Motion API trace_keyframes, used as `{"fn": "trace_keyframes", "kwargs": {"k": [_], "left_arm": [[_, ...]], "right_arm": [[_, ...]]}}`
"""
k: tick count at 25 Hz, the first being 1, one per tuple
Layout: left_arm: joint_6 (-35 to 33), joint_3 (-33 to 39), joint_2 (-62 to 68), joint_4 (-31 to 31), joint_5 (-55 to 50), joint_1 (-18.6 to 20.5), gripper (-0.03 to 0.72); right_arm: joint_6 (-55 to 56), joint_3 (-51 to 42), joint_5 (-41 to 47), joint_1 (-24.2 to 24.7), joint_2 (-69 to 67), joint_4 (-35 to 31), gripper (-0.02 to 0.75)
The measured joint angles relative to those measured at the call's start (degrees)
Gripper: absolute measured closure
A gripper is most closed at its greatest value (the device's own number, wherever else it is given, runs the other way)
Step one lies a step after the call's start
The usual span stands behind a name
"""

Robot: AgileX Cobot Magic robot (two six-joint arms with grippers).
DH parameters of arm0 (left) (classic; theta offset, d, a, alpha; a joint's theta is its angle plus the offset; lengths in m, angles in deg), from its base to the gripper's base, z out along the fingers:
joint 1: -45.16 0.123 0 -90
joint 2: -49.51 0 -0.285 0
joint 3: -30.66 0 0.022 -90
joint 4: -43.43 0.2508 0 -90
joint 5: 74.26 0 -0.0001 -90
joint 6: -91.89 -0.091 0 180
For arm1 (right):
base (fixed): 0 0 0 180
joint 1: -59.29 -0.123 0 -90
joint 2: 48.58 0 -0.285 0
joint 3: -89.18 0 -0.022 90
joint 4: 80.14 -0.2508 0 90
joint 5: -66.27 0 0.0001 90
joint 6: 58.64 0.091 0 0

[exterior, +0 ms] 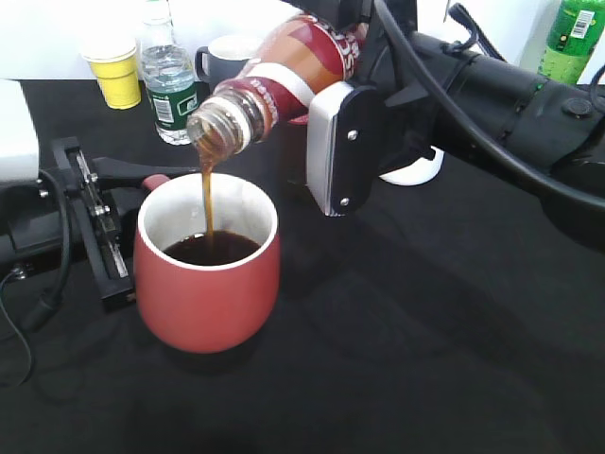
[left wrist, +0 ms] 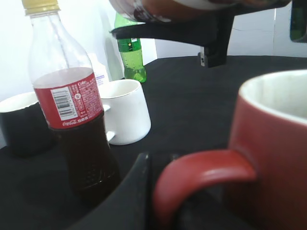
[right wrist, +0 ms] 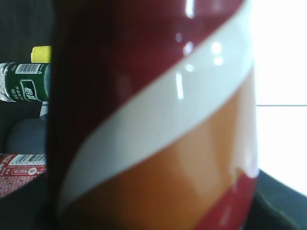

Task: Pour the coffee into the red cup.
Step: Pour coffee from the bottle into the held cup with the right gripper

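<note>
The red cup is held above the black table, partly full of dark coffee. The coffee bottle is tilted mouth-down over it, and a thin brown stream falls into the cup. My right gripper is shut on the bottle's body, whose label fills the right wrist view. My left gripper is at the cup's left side, shut on its handle. Both black fingers show beside the handle. The cup wall is at the right of the left wrist view.
At the back stand a yellow cup, a water bottle, a dark mug, a white mug and a green bottle. A cola bottle stands close to my left gripper.
</note>
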Motion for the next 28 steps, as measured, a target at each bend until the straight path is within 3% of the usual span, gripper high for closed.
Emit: {"fn": "trace_keyframes", "kwargs": {"k": [28], "left_arm": [[-0.1, 0.0, 0.0, -0.1, 0.0, 0.0, 0.615]], "right_arm": [[1.3, 0.0, -0.2, 0.0, 0.0, 0.3, 0.206]]}}
